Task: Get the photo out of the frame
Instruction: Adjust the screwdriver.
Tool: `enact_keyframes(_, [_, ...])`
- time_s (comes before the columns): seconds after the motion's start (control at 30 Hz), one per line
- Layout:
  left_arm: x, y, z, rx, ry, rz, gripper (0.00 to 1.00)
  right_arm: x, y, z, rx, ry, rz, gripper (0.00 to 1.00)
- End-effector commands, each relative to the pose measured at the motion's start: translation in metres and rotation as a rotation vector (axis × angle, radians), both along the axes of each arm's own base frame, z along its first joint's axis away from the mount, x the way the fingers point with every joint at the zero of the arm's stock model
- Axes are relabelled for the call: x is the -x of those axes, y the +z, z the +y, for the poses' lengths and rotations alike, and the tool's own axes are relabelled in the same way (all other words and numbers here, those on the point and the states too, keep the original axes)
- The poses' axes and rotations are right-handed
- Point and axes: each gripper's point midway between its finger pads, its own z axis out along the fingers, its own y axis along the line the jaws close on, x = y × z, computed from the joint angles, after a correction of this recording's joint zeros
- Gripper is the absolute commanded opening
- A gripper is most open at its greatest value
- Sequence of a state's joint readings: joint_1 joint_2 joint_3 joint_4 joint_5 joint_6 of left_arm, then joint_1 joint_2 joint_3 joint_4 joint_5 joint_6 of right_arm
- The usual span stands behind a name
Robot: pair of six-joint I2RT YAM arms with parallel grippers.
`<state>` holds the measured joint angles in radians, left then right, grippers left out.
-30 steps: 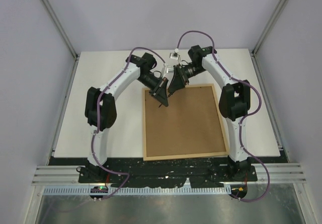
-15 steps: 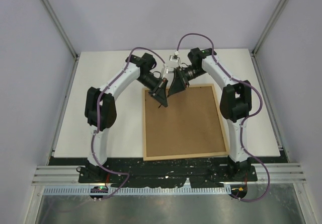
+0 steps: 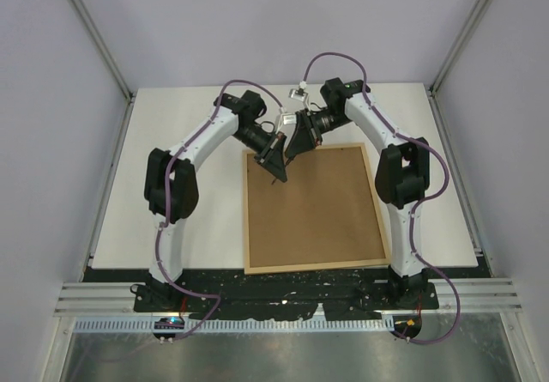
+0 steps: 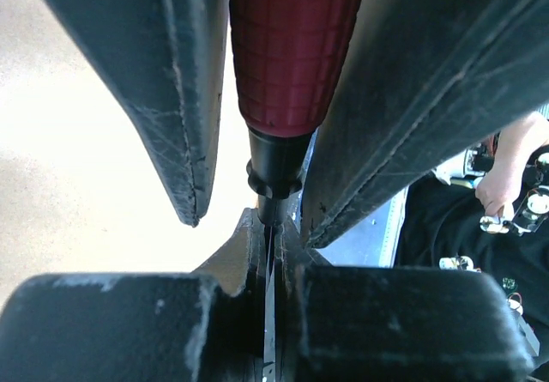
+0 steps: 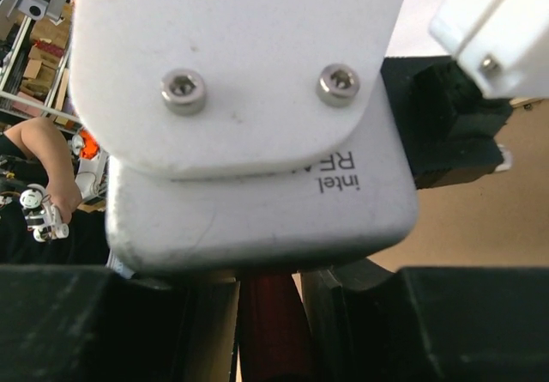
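L arm (image 3: 184, 172) reaches from its base at the near-L edge of the white bench (image 3: 171, 142) up and in toward centre; its purple cable (image 3: 225, 97) loops over the elbow.

L gripper (image 3: 276, 174) points down at the far-L corner region of the frame (image 3: 317, 266); jaws fully closed. In the L wrist view they pinch the thin dark shaft of a red-handled tool (image 4: 292, 56), which runs into the slit between the two black fingers (image 4: 129, 330).

Tool: knurled red grip, black collar below it, narrow shaft; it stands betw. the two grippers, above the frame's far-L corner.

R gripper (image 3: 292, 154) meets the L one from the far-R side; jaws partly closed w/ one finger on each side of the red grip, both still a little off it in the L wrist view. The R wrist view shows the same grip betw. its own black fingers, under the L arm's white camera mount (image 5: 240, 73).

R arm (image 3: 399, 176) arches in from the near-R base.

The frame lies flat on the bench, centre-R, back side up; light-wood rim around a brown fibreboard panel (image 3: 322, 215); near edge at the bench's near edge. The photo is not visible from this side.
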<state>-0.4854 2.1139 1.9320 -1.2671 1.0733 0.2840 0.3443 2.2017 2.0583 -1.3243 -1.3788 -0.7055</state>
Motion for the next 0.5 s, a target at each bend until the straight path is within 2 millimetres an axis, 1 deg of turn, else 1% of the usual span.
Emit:
enact_keyframes(0.0, [-0.005, 0.002, 0.004, -0.006, 0.009, -0.038, 0.0, 0.045, 0.039, -0.005, 0.022, 0.028, 0.107, 0.39])
enact_keyframes(0.03, [-0.004, 0.003, 0.004, -0.006, 0.006, -0.041, 0.0, 0.046, 0.039, -0.005, 0.023, 0.029, 0.106, 0.41])
enact_keyframes(0.07, [-0.004, 0.001, 0.005, -0.011, 0.008, -0.035, 0.0, 0.046, 0.04, -0.006, 0.023, 0.028, 0.106, 0.45])
enact_keyframes(0.2, [-0.005, 0.001, 0.006, -0.019, 0.008, -0.049, 0.0, 0.051, 0.038, -0.006, 0.038, 0.033, 0.107, 0.49])
enact_keyframes(0.37, [-0.007, -0.001, 0.007, -0.034, 0.012, -0.059, 0.0, 0.057, 0.033, -0.004, 0.059, 0.048, 0.114, 0.47])
enact_keyframes(0.43, [-0.007, -0.002, 0.007, -0.038, 0.013, -0.058, 0.0, 0.059, 0.03, -0.002, 0.073, 0.054, 0.112, 0.42])
enact_keyframes(0.47, [-0.007, -0.001, 0.007, -0.039, 0.013, -0.06, 0.0, 0.06, 0.029, -0.002, 0.08, 0.057, 0.116, 0.41])
